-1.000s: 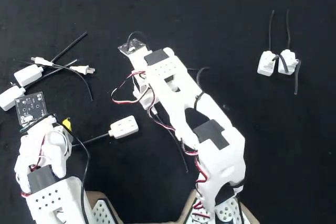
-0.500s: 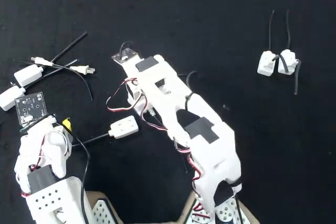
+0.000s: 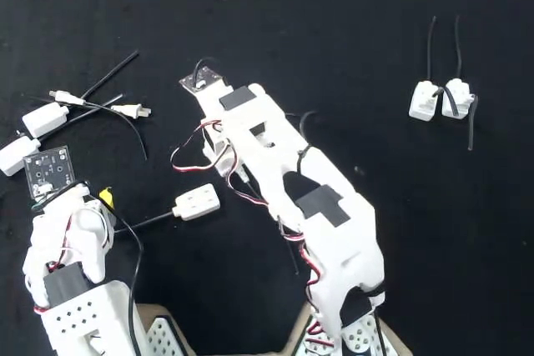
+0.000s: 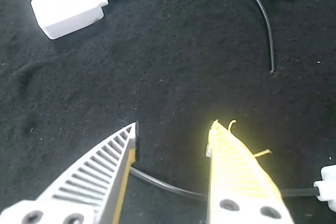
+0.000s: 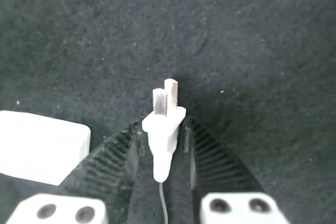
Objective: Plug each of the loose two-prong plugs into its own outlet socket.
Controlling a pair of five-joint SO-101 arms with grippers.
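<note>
My right gripper is part open around a white two-prong plug, prongs pointing away from the wrist, on the black mat. A white outlet socket lies close beside it; it shows in the high view as the socket under the right arm. My left gripper stands open over that socket's black cable, holding nothing. Two more white sockets and two loose plugs lie at the far left.
Two white plug-and-socket pieces sit together at the far right with black cords running back. Black cables cross the left part of the mat. The left arm stays at the front left corner.
The right arm has swung a little to the left with nothing held in its gripper. The left arm has not moved.
</note>
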